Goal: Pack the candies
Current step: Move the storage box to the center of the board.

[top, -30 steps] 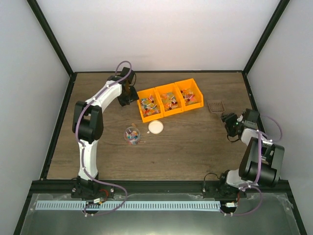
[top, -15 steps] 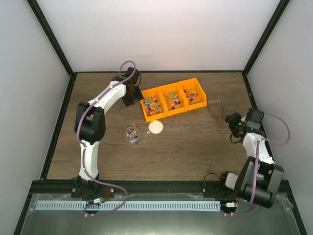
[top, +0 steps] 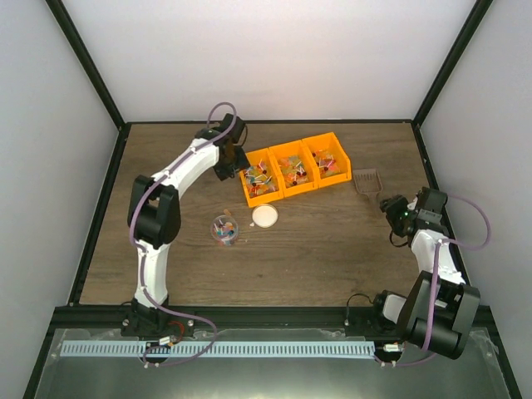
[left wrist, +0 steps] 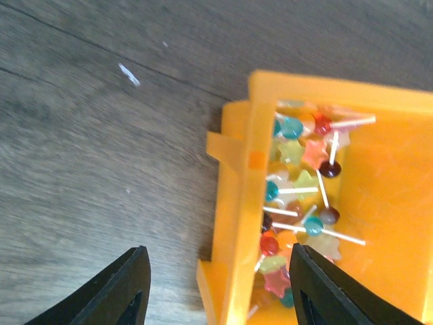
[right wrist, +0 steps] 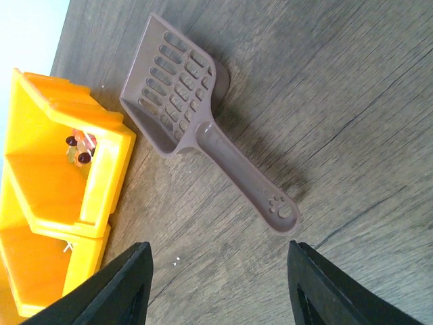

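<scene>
The candies [left wrist: 298, 203] are small coloured sweets on white sticks, lying in three joined orange bins [top: 293, 189] at the back middle of the table. More candies fill a small clear jar [top: 223, 229] in front of the bins. My left gripper [left wrist: 220, 291] is open and straddles the left wall [left wrist: 237, 223] of the left bin, one finger outside and one over the candies. It shows beside that bin [top: 238, 163] from above. My right gripper [right wrist: 216, 284] is open and empty, just short of the brown scoop's handle [right wrist: 270, 203].
A round cream lid [top: 264, 216] lies on the table right of the jar. The brown slotted scoop [top: 366, 180] rests flat to the right of the bins, its blade near the right bin [right wrist: 101, 176]. Black frame posts border the wooden table.
The left gripper has moved right onto the left bin's wall, and the bins have turned and slid slightly right. The right arm has drawn back a little, its gripper still by the scoop.
</scene>
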Tool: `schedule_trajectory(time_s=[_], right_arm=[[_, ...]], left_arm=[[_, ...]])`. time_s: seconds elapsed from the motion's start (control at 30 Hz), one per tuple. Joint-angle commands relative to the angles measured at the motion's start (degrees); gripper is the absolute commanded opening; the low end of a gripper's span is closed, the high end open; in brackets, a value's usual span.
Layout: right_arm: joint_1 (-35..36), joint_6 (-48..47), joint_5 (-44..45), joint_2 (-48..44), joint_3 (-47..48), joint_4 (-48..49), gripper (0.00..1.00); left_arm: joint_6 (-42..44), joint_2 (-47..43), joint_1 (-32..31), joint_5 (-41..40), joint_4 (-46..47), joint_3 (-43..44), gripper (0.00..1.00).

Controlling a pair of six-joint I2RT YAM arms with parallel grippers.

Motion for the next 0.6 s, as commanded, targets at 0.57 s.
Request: schedule_trajectory(time_s=[0.57], right_arm=[[-0.4, -1.2, -6.1, -1.7, -1.9, 1.6, 0.51]], left_arm=[[2.9, 1.1, -3.4, -0.5, 0.2, -5.1, 0.28]])
